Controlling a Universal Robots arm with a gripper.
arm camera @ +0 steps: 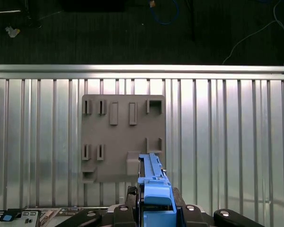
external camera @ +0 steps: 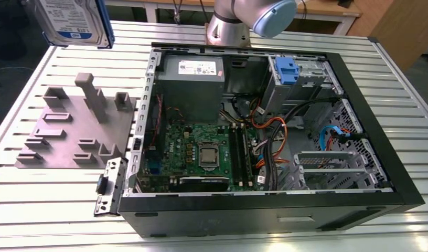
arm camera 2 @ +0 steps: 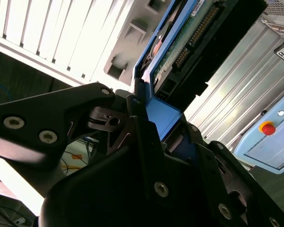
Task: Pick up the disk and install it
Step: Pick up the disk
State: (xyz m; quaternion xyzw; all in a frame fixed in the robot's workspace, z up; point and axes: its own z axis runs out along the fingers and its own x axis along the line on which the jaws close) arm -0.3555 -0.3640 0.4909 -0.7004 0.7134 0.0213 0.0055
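The disk [external camera: 73, 21], a silver-grey drive with a white and blue label in a blue carrier frame, hangs high above the table at the exterior view's far left. In the second wrist view my gripper [arm camera 2: 162, 117] is shut on the carrier's blue end, and the disk's circuit-board side [arm camera 2: 187, 45] stretches away from the black fingers [arm camera 2: 137, 118]. In the first wrist view the disk [arm camera: 152, 182] shows edge-on, gripped by my gripper [arm camera: 155, 208] above the grey holder plate [arm camera: 123, 137].
An open computer case [external camera: 382, 131] lies on the slatted aluminium table [external camera: 53, 205], with a grey power supply box [external camera: 191, 79], a motherboard [external camera: 200, 152] and a bare blue bracket [external camera: 287, 71] in its drive bay. The grey holder plate [external camera: 74, 126] with upright posts stands beside it.
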